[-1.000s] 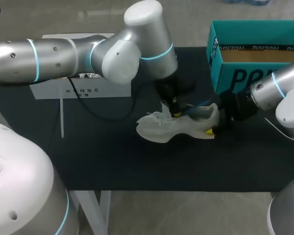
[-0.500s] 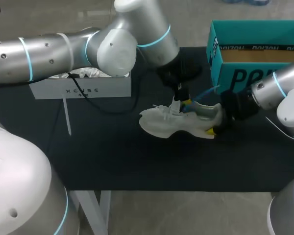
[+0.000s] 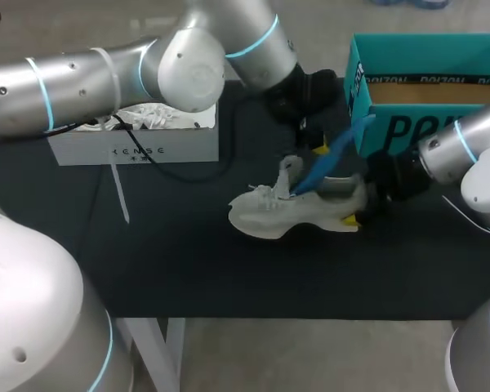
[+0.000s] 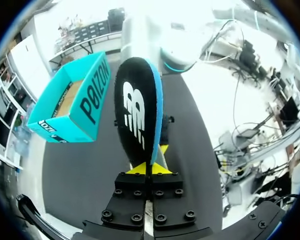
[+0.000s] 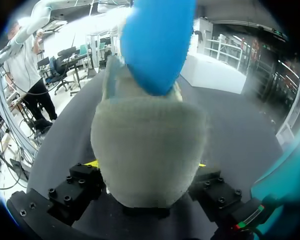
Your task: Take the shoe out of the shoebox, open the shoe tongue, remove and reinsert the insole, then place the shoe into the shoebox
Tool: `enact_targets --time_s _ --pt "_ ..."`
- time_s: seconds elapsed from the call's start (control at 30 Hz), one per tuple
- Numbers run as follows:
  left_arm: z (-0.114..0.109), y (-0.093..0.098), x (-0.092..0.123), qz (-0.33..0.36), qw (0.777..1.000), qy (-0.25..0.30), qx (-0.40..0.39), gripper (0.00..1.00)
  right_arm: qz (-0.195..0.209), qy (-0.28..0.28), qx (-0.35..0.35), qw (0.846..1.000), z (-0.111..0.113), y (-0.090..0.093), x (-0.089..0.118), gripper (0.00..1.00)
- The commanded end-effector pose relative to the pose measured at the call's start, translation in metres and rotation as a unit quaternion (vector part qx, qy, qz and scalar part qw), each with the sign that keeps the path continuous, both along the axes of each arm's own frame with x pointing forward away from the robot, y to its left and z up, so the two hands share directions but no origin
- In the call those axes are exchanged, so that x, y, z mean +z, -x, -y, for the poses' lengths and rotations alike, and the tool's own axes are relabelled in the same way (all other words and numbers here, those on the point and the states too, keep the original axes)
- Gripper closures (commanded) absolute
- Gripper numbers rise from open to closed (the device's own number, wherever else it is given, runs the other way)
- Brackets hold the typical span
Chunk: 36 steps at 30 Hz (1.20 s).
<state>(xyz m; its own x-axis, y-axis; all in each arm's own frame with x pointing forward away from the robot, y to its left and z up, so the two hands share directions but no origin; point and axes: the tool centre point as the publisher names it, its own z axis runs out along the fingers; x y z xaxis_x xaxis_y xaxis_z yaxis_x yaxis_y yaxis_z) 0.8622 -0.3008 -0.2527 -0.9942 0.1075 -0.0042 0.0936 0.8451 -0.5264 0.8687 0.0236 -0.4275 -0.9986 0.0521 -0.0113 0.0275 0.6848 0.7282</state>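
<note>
A white shoe [image 3: 290,211] stands on its sole on the black mat, toe to the left. Its heel [image 5: 149,150] sits clamped between the fingers of my right gripper [image 3: 357,206], which touch it on both sides. My left gripper [image 3: 319,149] hangs above the shoe, shut on one end of the blue insole [image 3: 325,165]. The insole slants up out of the shoe's mouth, its lower end still inside. In the left wrist view the insole [image 4: 138,114] stretches ahead of the shut yellow tips [image 4: 150,168], showing its black face with a white logo and a blue edge. It also rises blue [image 5: 157,40] behind the heel.
The open teal shoebox [image 3: 367,86] stands at the back right, close behind both grippers, also seen as the shoebox [image 4: 70,105]. A white box [image 3: 135,149] holding crumpled paper stands at the back left, under my left arm. Black mat [image 3: 188,261] lies bare in front.
My left gripper has risen and moved back toward the shoebox, drawing the blue insole up out of the shoe. The shoe and my right gripper have barely moved.
</note>
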Motion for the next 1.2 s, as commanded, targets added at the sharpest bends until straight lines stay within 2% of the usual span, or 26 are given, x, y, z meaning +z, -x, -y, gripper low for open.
enact_targets --time_s 0.03,0.13,0.2,0.63,0.7,0.77,0.8,0.87,1.03,1.2 --pt "0.013 -0.007 -0.001 -0.004 1.0 0.019 -0.015 1.0 0.001 0.001 0.0 1.0 -0.001 0.0 -0.002 1.0" --pt "0.017 -0.005 0.016 0.003 0.999 0.033 -0.039 1.0 0.001 0.001 0.0 1.0 -0.001 0.0 -0.002 1.0" --pt "0.016 -0.002 0.03 0.011 0.998 0.009 -0.055 1.0 0.001 0.001 0.0 1.0 -0.001 0.0 -0.002 1.0" --pt "0.016 -0.002 0.03 0.011 0.998 0.009 -0.055 1.0 0.001 0.001 0.0 1.0 -0.001 0.0 -0.002 1.0" --pt "0.006 0.009 0.055 -0.045 0.997 0.041 -0.054 1.0 0.001 0.001 0.0 1.0 -0.001 0.0 -0.002 1.0" --pt "-0.002 0.02 0.08 -0.073 0.993 0.073 -0.056 1.0 0.001 0.001 0.0 1.0 -0.001 0.0 -0.002 1.0" --pt "-0.008 0.028 0.097 -0.112 0.988 0.089 -0.051 1.0 0.001 0.001 0.0 1.0 -0.001 0.0 -0.002 1.0" --pt "-0.017 0.042 0.121 -0.147 0.98 0.117 -0.058 1.0 0.001 0.001 0.0 1.0 -0.001 0.0 -0.002 1.0" --pt "-0.036 0.076 0.164 -0.207 0.965 0.146 -0.065 1.0 0.001 0.001 0.0 1.0 -0.001 0.0 -0.002 1.0" --pt "-0.047 0.109 0.194 -0.235 0.95 0.186 -0.093 1.0 0.001 0.001 0.0 1.0 -0.001 0.0 -0.002 1.0"
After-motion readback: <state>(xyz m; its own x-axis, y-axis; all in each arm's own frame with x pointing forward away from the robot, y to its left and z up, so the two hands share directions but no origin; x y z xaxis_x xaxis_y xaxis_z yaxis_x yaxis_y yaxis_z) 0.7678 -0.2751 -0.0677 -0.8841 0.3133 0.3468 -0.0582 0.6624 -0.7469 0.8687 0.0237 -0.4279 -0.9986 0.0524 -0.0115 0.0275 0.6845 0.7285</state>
